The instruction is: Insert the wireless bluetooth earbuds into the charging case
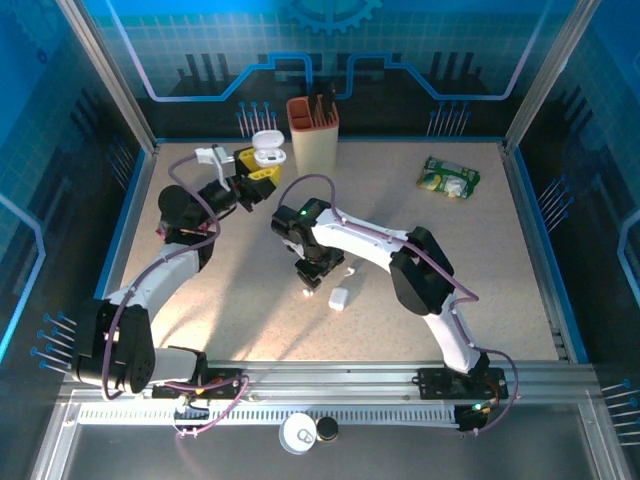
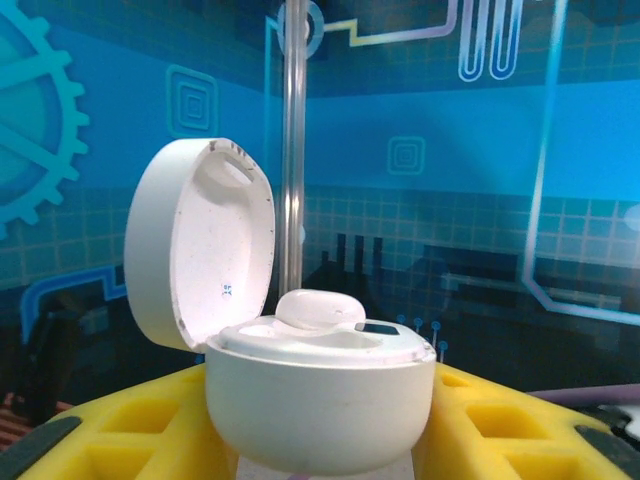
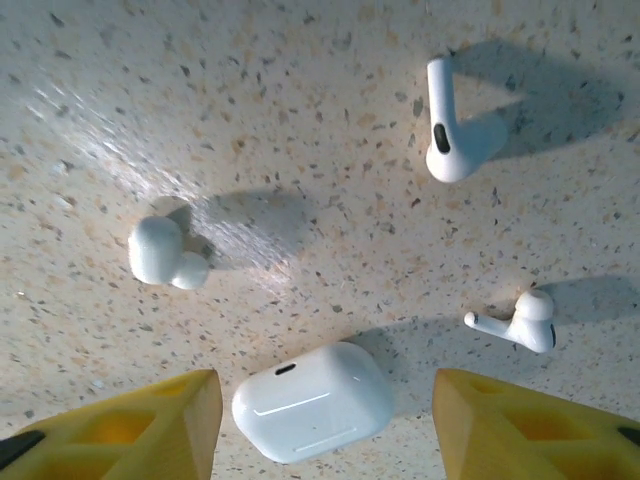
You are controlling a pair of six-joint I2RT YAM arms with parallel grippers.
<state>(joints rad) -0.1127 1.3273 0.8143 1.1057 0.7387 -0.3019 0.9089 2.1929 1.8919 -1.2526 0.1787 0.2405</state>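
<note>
**Top view.** Your left arm [image 1: 165,265] reaches toward the far edge of the surface [image 1: 480,290], left of middle. Its jaws are closed on the charging case [image 1: 267,150], which is held up with the lid open. Your right arm [image 1: 385,245] folds at the elbow back toward the middle of the surface, wrist pointing straight down. Under it lie the loose earbuds [image 1: 308,293] and a closed case [image 1: 339,298], close together.

**Left wrist view.** The charging case sits upright between the yellow pads [image 2: 500,420], with its lid [image 2: 195,240] tipped back to the left. One seated earbud [image 2: 320,308] fills a well, and the well beside it looks free.

**Right wrist view.** The right jaws stand wide and hold nothing. Their tips sit either side of the closed case without touching it. Beyond it, three pieces lie apart:
- a stemless bud [image 3: 165,252]
- a long-stemmed earbud [image 3: 448,125]
- a short-stemmed earbud [image 3: 520,322]

**Handling, by judgement.** These are tiny, light pieces of hard, glossy plastic, so expect one to skid or flick away under a closing pad. The stemless bud looks the match for the seated one. Take it squarely across the bulb, gently. The closed case sits in your way, so shift over before descending.
</note>
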